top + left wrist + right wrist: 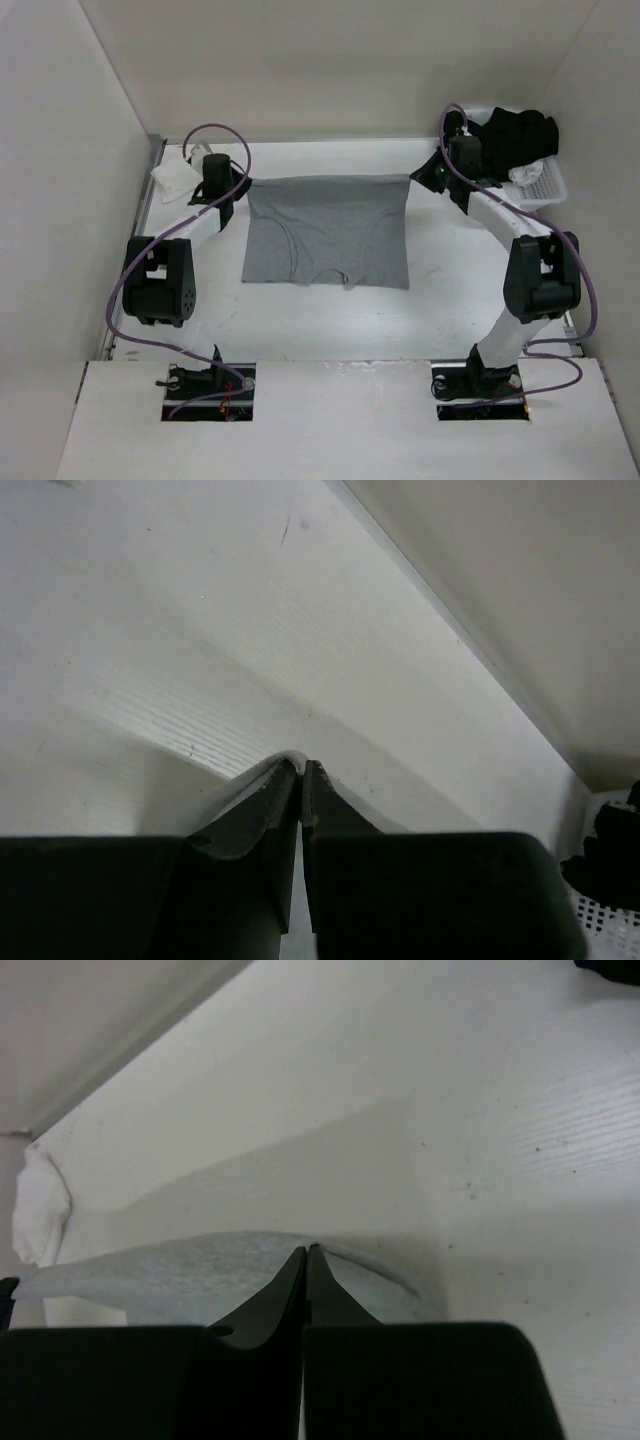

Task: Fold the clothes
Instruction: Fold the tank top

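Table (450, 300): grey garment (325, 235) is spread mid-table, its far edge stretched between the arms. Left gripper (302, 765) is pinched tight on the far-left corner, right gripper (307, 1250) on the far-right. Step looks like the first fold, corners gripped. Next: carry both corners together toward the near hem, edge taut and level.
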Motion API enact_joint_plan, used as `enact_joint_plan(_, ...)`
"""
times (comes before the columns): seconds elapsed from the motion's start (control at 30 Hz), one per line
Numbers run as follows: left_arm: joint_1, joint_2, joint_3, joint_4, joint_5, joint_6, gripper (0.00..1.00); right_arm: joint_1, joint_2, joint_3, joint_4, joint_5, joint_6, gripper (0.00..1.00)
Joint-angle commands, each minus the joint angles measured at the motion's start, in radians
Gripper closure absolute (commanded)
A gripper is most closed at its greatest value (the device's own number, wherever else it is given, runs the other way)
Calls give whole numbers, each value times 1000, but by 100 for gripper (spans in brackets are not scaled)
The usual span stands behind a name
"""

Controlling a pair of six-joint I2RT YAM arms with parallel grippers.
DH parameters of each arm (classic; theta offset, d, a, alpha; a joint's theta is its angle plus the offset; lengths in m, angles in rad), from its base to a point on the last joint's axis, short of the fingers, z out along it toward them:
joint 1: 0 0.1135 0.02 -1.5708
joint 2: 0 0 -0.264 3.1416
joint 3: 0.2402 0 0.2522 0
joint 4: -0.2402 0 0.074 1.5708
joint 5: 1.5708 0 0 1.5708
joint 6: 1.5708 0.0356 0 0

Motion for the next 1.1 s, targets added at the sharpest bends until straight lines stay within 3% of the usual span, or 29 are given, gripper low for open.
enact_joint_plan(0.0, 6, -111, -101, 89, 7, -14, 96, 10, -98, -70, 69, -20, 1, 100)
enact_joint_plan(0.2, 9, -291, -371, 203, 9, -60, 96, 45, -308, -363, 169, 18, 41, 100)
enact_joint_plan(0.57, -11, -564, -675, 243, 38, -11, 96, 95, -576, -717, 188, 109, 72, 100)
enact_joint_plan(0.8, -37, -639, -853, 266, 43, 21, 92, 111, -601, -868, 194, 132, 116, 100)
enact_joint_plan(0.9, -21, -670, -902, 256, 46, 20, 87, 112, -616, -905, 212, 135, 139, 90)
enact_joint_plan(1.0, 2, -747, -920, 235, 78, 15, 73, 112, -647, -914, 208, 139, 141, 74)
enact_joint_plan(1.07, -1, -829, -914, 206, 73, 14, 72, 100, -664, -913, 209, 132, 136, 64)
